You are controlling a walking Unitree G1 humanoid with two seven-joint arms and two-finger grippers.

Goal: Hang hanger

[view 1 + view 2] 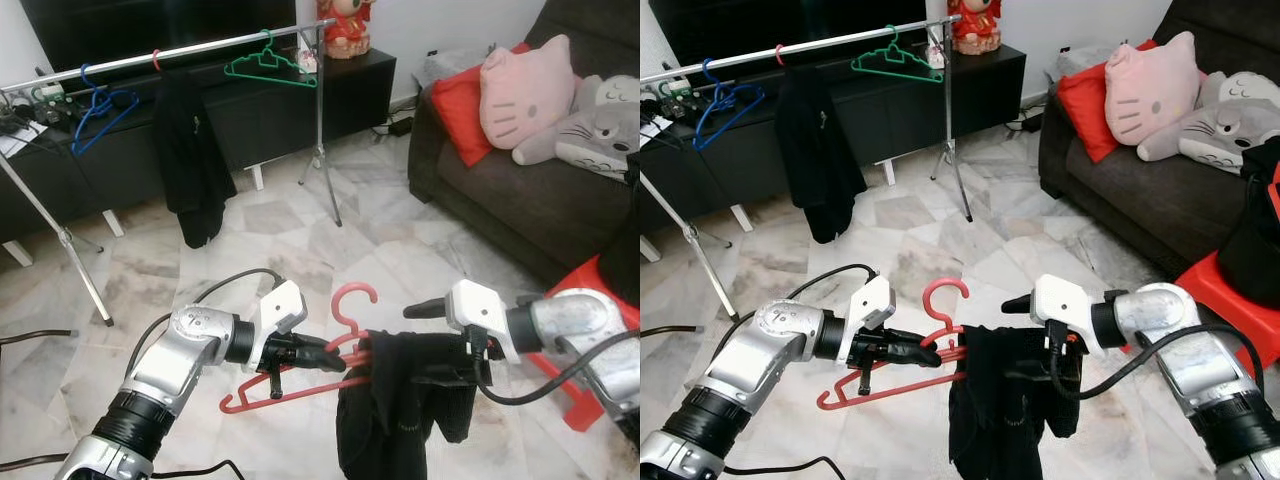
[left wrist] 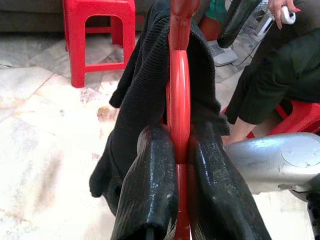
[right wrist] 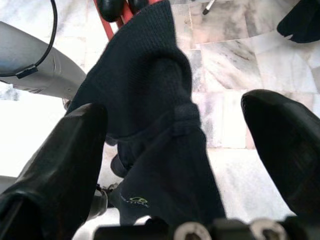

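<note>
A red hanger [image 1: 290, 393] hangs in front of me at waist height, its hook pointing up. My left gripper [image 1: 335, 356] is shut on the hanger's middle, seen close up in the left wrist view [image 2: 178, 165]. A black garment [image 1: 390, 410] drapes over the hanger's right side and hangs down. My right gripper [image 3: 172, 150] is open, its fingers [image 3: 60, 165] standing either side of the garment without pinching it. Across the room a metal clothes rail [image 1: 200, 48] runs at a slant.
The rail carries a blue hanger [image 1: 100, 110], a black top [image 1: 195, 160] and a green hanger [image 1: 270, 65]; its stand legs [image 1: 322, 170] splay on the marble floor. A dark sofa [image 1: 520, 190] with plush toys lies right. A red stool [image 1: 590, 290] and a seated person [image 2: 270, 75] are close right.
</note>
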